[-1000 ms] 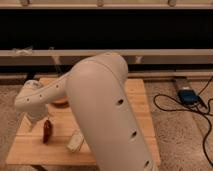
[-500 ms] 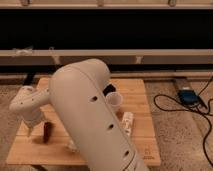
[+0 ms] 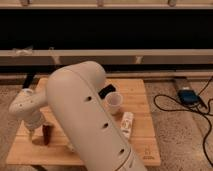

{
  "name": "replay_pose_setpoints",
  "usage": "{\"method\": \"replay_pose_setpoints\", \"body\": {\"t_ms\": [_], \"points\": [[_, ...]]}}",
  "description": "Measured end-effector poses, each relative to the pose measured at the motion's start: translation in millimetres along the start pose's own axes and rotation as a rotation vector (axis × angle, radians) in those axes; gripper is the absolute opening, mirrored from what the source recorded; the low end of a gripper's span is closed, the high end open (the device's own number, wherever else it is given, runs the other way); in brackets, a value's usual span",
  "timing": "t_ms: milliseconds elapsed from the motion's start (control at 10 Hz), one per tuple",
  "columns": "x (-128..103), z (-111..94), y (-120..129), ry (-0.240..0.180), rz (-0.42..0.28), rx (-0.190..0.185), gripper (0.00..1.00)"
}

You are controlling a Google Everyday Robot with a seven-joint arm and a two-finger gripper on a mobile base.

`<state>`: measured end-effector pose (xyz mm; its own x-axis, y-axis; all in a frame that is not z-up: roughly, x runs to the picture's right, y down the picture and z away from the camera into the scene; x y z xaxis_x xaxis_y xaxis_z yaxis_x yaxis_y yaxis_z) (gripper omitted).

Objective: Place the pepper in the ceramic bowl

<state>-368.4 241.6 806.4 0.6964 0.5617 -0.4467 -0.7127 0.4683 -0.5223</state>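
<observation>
The pepper (image 3: 46, 134) is a small dark red piece standing on the wooden table (image 3: 142, 145) near its front left corner. My gripper (image 3: 38, 131) hangs from the white wrist at the far left and reaches down just left of the pepper. It is open and holds nothing. My bulky white arm (image 3: 85, 115) fills the middle of the view. The ceramic bowl is hidden behind it.
A small white cup (image 3: 114, 103) stands right of the arm at mid table. A pale whitish block (image 3: 127, 124) lies in front of it and a black object (image 3: 106, 91) lies behind. Black cables and a blue device (image 3: 189, 96) lie on the floor at right.
The arm has swung left and closer to the camera, uncovering the cup and the pale block and covering the bowl. The gripper has come down beside the pepper, which has not moved.
</observation>
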Motion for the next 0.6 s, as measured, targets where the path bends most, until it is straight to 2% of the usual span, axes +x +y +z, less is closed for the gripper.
{"method": "replay_pose_setpoints", "body": {"t_ms": [300, 400, 600], "points": [[12, 7, 1, 0.013, 0.016, -0.006, 0.77], [15, 8, 2, 0.013, 0.018, -0.005, 0.7], [24, 5, -2, 0.011, 0.033, 0.006, 0.47]]}}
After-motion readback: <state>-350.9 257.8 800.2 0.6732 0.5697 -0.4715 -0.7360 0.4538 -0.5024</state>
